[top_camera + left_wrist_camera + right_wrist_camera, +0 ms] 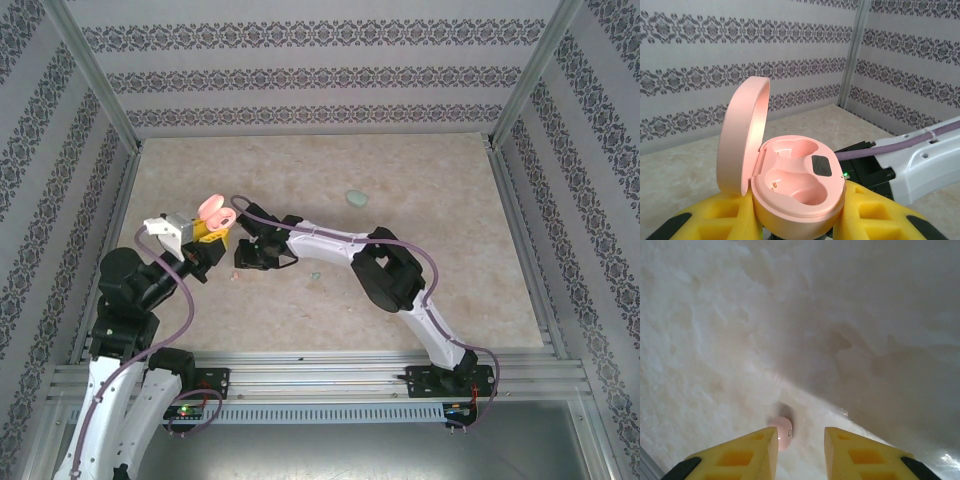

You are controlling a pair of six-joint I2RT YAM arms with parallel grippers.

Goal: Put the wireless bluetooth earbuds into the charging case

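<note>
Yellow fingers (715, 220) of the left hand (797, 227) sit at the near edge of its wrist view, clamped on both sides of the pink charging case (800, 192) — a smooth oval shell, lid (742, 137) swung up at 9 o'clock, two scooped wells showing, a dark patch (821, 165) at 2 o'clock inside. The right hand (800, 435) hangs low over the table (840, 315), jaws narrow but apart. A pink earbud (783, 432) — a tiny glossy pebble with a small ring mark — lies on the table just beside the inner tip of the 7 o'clock finger, not pinched from both sides. From above, the held case sits at the table's 9 o'clock, and a pale green oval case (356, 197) lies well apart at 1 o'clock.
</note>
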